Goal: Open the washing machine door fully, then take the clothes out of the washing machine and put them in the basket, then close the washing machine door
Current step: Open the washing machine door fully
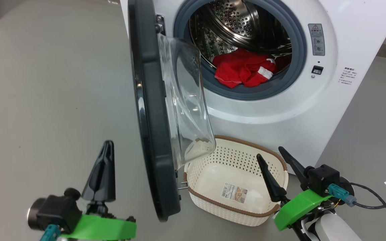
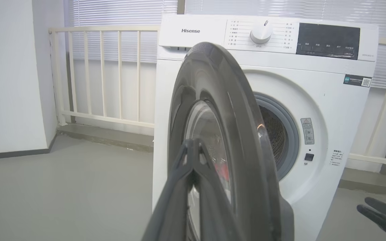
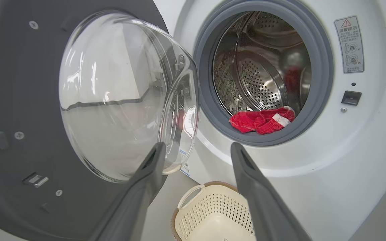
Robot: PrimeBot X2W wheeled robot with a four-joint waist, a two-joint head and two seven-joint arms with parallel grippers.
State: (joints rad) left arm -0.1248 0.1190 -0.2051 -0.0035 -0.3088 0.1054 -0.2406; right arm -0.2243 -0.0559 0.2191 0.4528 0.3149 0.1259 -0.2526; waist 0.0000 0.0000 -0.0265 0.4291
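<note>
Grey floor (image 1: 45, 83) lies at nine o'clock. The washing machine door (image 1: 149, 117) stands half open, with the clothes (image 1: 243, 70) in the drum (image 1: 233, 23) at one. Both empty, the left gripper (image 1: 107, 147) is pinched shut and the right gripper (image 1: 269, 152) is spread wide. The door likely needs pushing wider next.

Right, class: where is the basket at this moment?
In the head view the basket sits on the floor right of centre, in front of the washing machine, below the open washing machine door, with the right gripper at its right.

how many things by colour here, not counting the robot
white: 1, the washing machine
black-rimmed: 1, the washing machine door
red: 1 heap, the clothes
cream: 1, the basket
total: 4
</note>
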